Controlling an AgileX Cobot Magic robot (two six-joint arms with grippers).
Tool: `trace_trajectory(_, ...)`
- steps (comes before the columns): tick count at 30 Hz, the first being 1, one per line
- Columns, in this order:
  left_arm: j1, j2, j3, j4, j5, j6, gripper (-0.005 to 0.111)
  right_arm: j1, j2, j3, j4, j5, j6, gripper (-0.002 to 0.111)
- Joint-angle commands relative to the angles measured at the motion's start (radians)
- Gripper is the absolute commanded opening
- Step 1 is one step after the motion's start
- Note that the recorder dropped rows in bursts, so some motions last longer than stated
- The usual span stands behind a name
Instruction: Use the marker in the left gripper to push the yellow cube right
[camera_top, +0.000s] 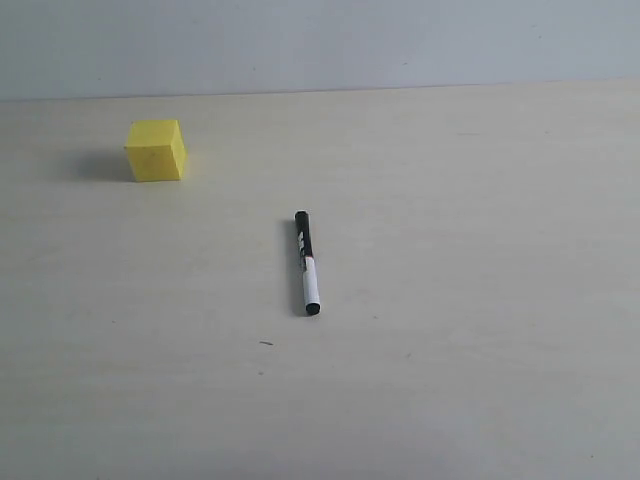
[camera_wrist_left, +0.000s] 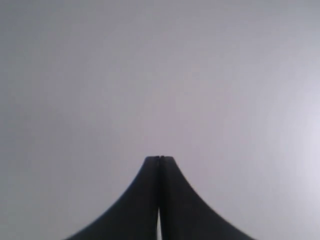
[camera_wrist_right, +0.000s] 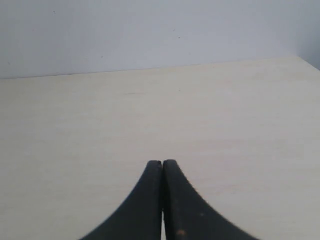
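The yellow cube (camera_top: 156, 150) sits on the pale table at the far left of the exterior view. The marker (camera_top: 307, 262) lies flat near the middle, black cap end away from the camera, white barrel nearer, well to the right of the cube and nearer the front. No arm shows in the exterior view. In the left wrist view my left gripper (camera_wrist_left: 160, 159) is shut with nothing between its fingers, facing a blank grey surface. My right gripper (camera_wrist_right: 162, 163) is shut and empty over bare table in the right wrist view.
The pale wooden table (camera_top: 470, 350) runs to a grey-white wall (camera_top: 320, 40) at the back. The table's far edge and right corner (camera_wrist_right: 300, 59) show in the right wrist view. A tiny dark speck (camera_top: 266, 343) lies in front of the marker.
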Motion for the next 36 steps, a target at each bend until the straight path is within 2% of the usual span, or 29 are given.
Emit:
trace_trajectory(1, 0.001, 0.307, -0.152, 0.365, 0.336, -0.287, 0.0, -0.002, -0.005, 0.004, -0.003, -0.006, -0.005, 0.0)
trace_trajectory(4, -0.038, 0.535, -0.173, 0.568, 0.37, -0.446, 0.0, -0.002, -0.005, 0.004, -0.003, -0.006, -0.005, 0.0)
trace_trajectory(6, -0.105, 0.684, -0.173, 0.668, 0.37, -0.491, 0.0, -0.002, -0.005, 0.004, -0.003, -0.006, -0.005, 0.0)
trace_trajectory(10, -0.242, 0.924, -0.213, 0.757, 0.428, -0.482, 0.0, -0.002, -0.005, 0.004, -0.003, -0.006, -0.005, 0.0)
trace_trajectory(13, -0.319, 1.051, -0.288, 0.781, 0.584, -0.482, 0.0, -0.002, -0.005, 0.004, -0.003, -0.006, -0.005, 0.0)
trace_trajectory(15, -0.371, 1.129, -0.364, 0.721, 0.756, -0.449, 0.0, -0.002, -0.005, 0.004, -0.003, -0.006, -0.005, 0.0)
trace_trajectory(16, -0.398, 1.158, -0.398, 0.659, 0.838, -0.378, 0.0, -0.002, -0.005, 0.004, -0.003, -0.006, -0.005, 0.0)
trace_trajectory(18, -0.436, 1.232, -0.504, 0.413, 1.064, -0.101, 0.0, -0.002, -0.005, 0.004, -0.003, -0.006, -0.005, 0.0)
trace_trajectory(21, -0.448, 1.336, -0.674, 0.055, 1.33, 0.255, 0.0, -0.002, -0.005, 0.004, -0.003, -0.006, -0.005, 0.0)
trace_trajectory(23, -0.448, 1.388, -0.75, -0.149, 1.418, 0.422, 0.0, -0.002, -0.005, 0.004, -0.003, -0.006, -0.005, 0.0)
trace_trajectory(25, -0.458, 1.429, -0.8, -0.326, 1.448, 0.548, 0.0, -0.002, -0.005, 0.004, -0.003, -0.006, -0.005, 0.0)
trace_trajectory(27, -0.488, 1.458, -0.825, -0.403, 1.434, 0.562, 0.0, -0.002, -0.005, 0.004, -0.003, -0.006, -0.005, 0.0)
trace_trajectory(30, -0.567, 1.499, -0.839, -0.392, 1.361, 0.536, 0.0, -0.002, -0.005, 0.004, -0.003, -0.006, -0.005, 0.0)
trace_trajectory(36, -0.672, 1.587, -0.916, -0.238, 1.324, 0.21, 0.0, -0.002, -0.005, 0.004, -0.003, -0.006, -0.005, 0.0)
